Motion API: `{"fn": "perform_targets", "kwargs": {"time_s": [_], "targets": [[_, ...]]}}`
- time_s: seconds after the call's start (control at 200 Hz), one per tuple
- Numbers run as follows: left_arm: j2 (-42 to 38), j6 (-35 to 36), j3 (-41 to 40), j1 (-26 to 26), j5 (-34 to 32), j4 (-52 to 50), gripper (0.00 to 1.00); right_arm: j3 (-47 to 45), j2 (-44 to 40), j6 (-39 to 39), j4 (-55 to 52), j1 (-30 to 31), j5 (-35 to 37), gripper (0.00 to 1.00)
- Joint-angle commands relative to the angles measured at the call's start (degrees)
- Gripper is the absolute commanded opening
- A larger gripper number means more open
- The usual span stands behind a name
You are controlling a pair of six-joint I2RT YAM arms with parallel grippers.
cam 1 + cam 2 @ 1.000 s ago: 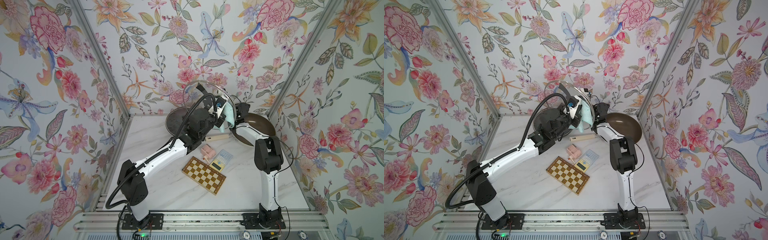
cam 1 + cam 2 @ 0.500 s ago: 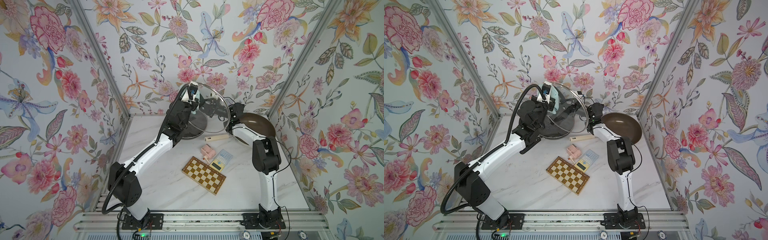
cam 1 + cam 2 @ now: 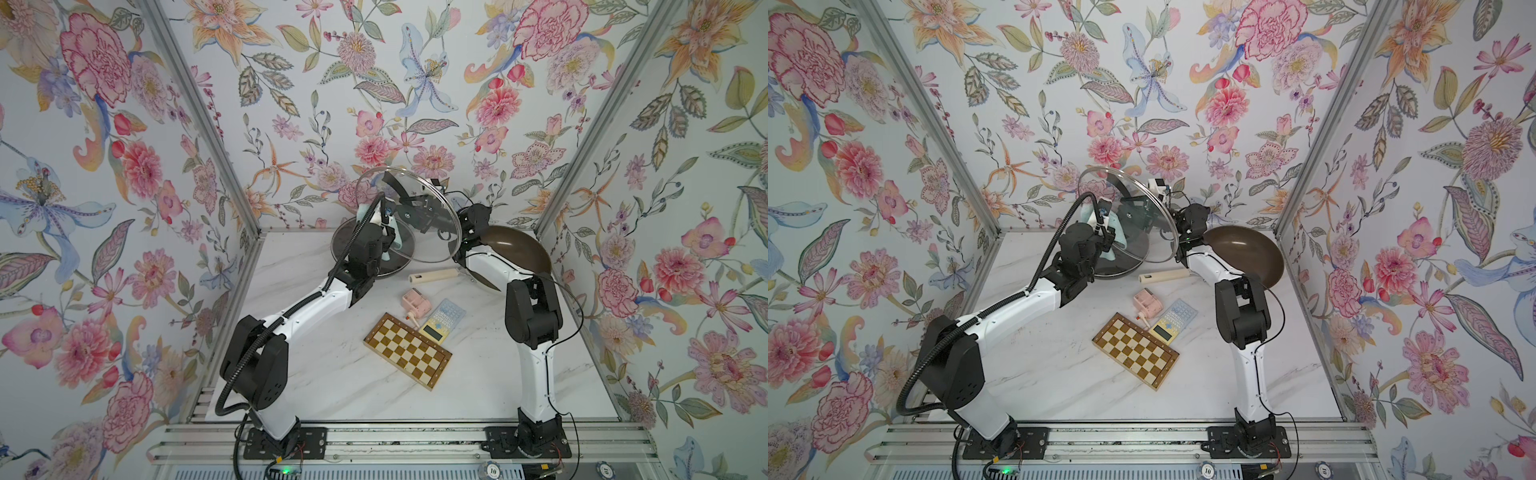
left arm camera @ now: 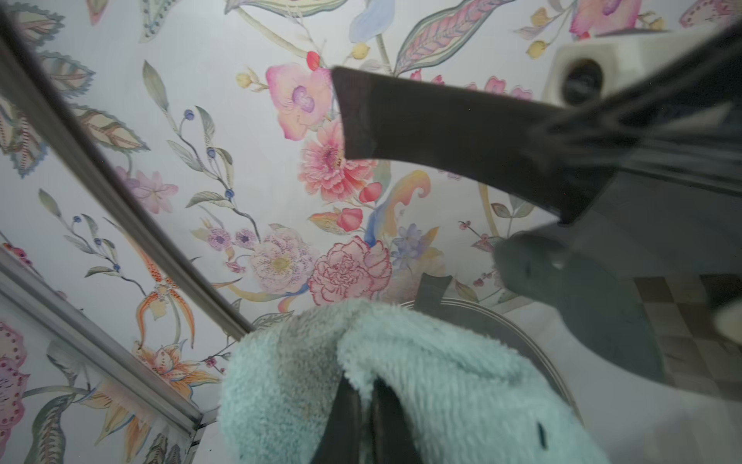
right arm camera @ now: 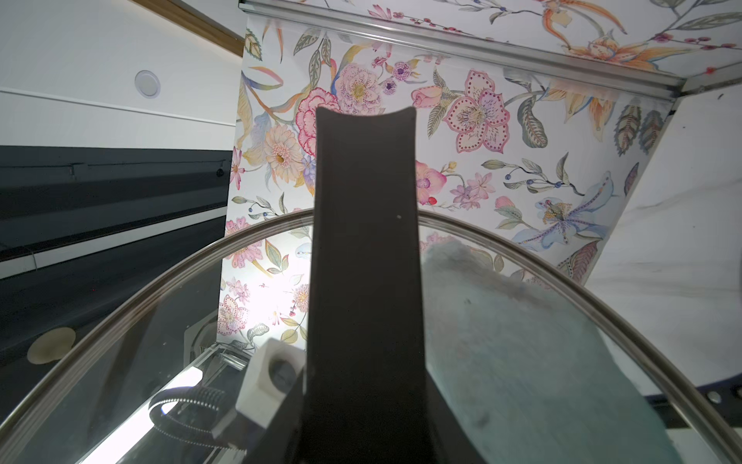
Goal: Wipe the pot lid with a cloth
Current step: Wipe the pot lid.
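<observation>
Glass, steel-rimmed and crossed by a black strap handle, the round pot lid (image 3: 424, 245) stands tilted on edge above the white marble table (image 3: 332, 374), just above centre frame in both top views, with the right gripper (image 3: 432, 216) clamped on its handle. A fluffy mint-green cloth (image 4: 441, 381), pinched tight in the left gripper (image 4: 365, 389), lies against the glass at the lid's left in the frame.

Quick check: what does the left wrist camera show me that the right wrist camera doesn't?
Left wrist only: the left gripper shut on the cloth, plus a patch of the checkered board. Right wrist only: the room outside the cell and the left arm's corrugated cable. Both: the glass pot lid, its black handle, and the cloth.
</observation>
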Motion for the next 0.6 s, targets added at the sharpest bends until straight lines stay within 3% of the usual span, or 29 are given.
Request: {"fn": "perform_targets", "kwargs": {"time_s": [0.0, 0.14, 0.225, 0.325, 0.45, 0.595], "targets": [[3.5, -2.6, 2.8, -5.4, 7.2, -4.9, 0.0, 6.6, -2.9, 1.6, 10.0, 0.5, 3.0, 0.0], [5.3, 2.1, 9.5, -12.0, 15.8, -10.2, 0.0, 9.5, -0.3, 0.0, 7.8, 0.6, 3.8, 0.0], [3.5, -0.1, 12.5, -12.6, 23.7, -9.4, 0.0, 10.7, 1.4, -1.4, 5.7, 1.0, 3.2, 0.0], [1.8, -2.3, 17.2, -12.5, 27.7, -6.9, 0.0, 10.8, 2.8, -1.7, 5.0, 1.6, 3.1, 0.0], [1.1, 0.7, 22.4, -11.9, 25.6, -3.7, 0.0, 9.8, 3.2, -1.6, 5.4, 2.2, 2.4, 0.0], [0.7, 6.4, 23.5, -9.2, 17.5, -1.6, 0.0, 7.4, 2.1, -1.6, 6.5, 2.6, 1.6, 0.0]]}}
